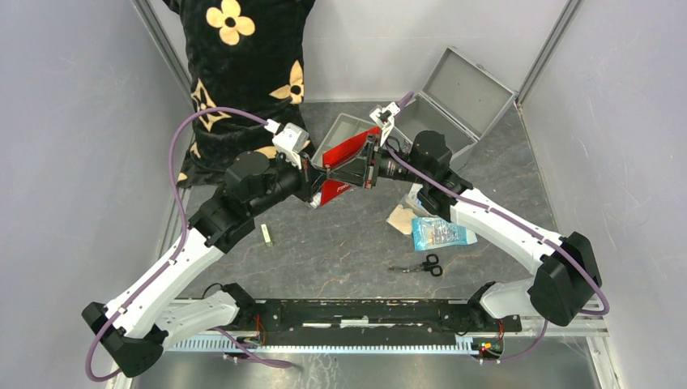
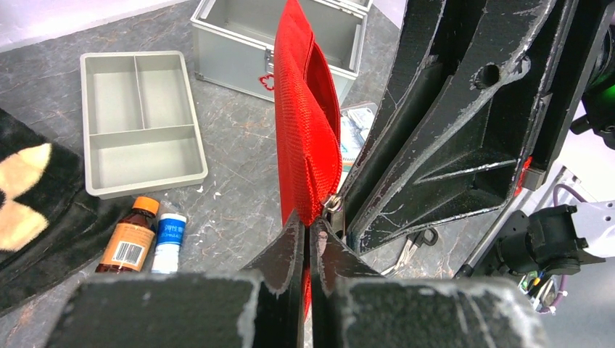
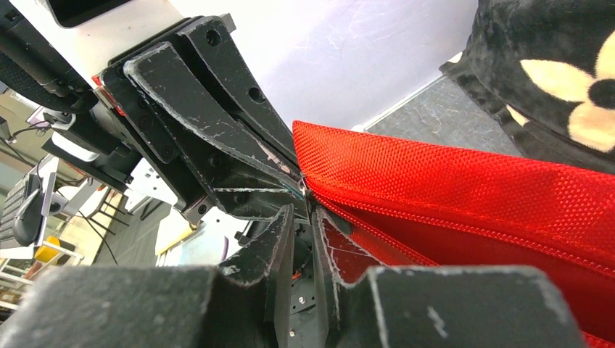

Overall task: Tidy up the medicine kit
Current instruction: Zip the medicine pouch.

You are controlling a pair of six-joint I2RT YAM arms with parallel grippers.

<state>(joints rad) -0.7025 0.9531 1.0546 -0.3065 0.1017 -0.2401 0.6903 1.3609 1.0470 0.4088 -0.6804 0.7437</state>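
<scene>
A red mesh zip pouch (image 1: 350,146) hangs in the air above the table's middle, held between both arms. My left gripper (image 1: 314,180) is shut on the pouch's lower edge; in the left wrist view the closed tips (image 2: 307,226) pinch the red fabric (image 2: 304,130). My right gripper (image 1: 327,168) reaches in from the right with its jaws closed at the zipper end of the pouch (image 3: 471,188). In the right wrist view its tips (image 3: 303,210) meet at the metal zipper pull (image 2: 332,203). The zip is partly open.
An open grey metal case (image 1: 458,97) and a grey divided tray (image 2: 138,123) lie at the back. A brown bottle (image 2: 129,235) and a white bottle (image 2: 168,243) lie by a black floral cloth (image 1: 243,73). Scissors (image 1: 421,265), a blue packet (image 1: 439,233) and a small tube (image 1: 266,235) lie nearer.
</scene>
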